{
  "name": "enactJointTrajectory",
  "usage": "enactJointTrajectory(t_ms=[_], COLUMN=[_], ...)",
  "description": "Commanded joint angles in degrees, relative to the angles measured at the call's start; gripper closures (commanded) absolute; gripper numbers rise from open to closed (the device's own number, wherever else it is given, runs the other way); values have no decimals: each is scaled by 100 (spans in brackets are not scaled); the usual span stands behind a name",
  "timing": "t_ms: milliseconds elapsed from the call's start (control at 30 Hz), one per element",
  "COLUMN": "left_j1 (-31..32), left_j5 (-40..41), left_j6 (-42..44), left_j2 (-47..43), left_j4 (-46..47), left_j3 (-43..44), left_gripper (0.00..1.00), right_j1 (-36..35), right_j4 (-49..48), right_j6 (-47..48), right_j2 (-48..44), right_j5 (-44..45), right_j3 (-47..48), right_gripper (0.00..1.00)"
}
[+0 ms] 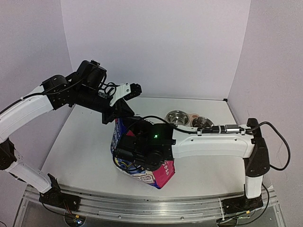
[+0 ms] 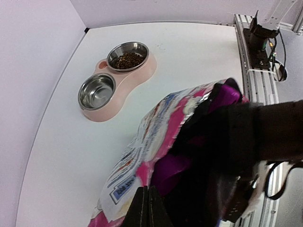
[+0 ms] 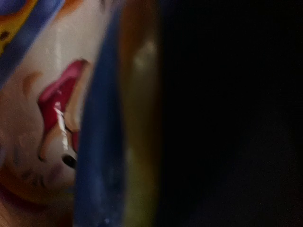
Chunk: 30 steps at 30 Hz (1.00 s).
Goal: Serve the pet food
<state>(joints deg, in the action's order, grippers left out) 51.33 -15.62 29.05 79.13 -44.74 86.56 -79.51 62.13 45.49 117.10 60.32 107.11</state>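
- My left gripper [image 2: 145, 201] has its fingers clenched on the rim of the cat food pouch [image 2: 151, 137], at 6 o'clock of the left wrist view.
- My right gripper [image 1: 137, 152] sits over the pouch's open top. Its fingers are hidden, so I cannot tell their state.
- The pouch stands mid-table.
- Kibble [image 2: 127, 60] lies in one steel bowl of the pink feeder [image 2: 142, 78], at 2 o'clock from the pouch in the top view.

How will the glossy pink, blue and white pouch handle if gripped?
The glossy pink, blue and white pouch looks crumpled: probably floppy. Shiny film: likely slippery. Open at the top: could spill if tipped.
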Motion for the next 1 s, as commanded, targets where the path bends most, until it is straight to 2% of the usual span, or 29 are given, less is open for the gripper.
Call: enactJointTrajectory(t_ms=[0,200,300,433,667,967], left_j1=[131,132,130,110,5,-9], left_j5=[-561,-591,-509,-380,-165,55], left_j6=[-67,-195,-162,-154,-81,-2], left_j2=[-259,-300,-339,-346,-390,-339], left_j4=[65,21,74,93,70,89], left_j3=[164,67,-6,-58,-191,-58], left_gripper=[100,100,100,100,100,100], right_j1=[152,165,201,400,715,752], right_j4=[302,441,302,-420,-792,-508], right_j6=[23,-183,-324,-656,-1526,-2493], right_j2=[749,1061,865,221,-891,-1847], right_j5=[-1135,-2228,-3170,-4214,-4635,-4119], right_j3=[352,898,1139,984,525,-168], right_gripper=[100,100,100,100,100,100])
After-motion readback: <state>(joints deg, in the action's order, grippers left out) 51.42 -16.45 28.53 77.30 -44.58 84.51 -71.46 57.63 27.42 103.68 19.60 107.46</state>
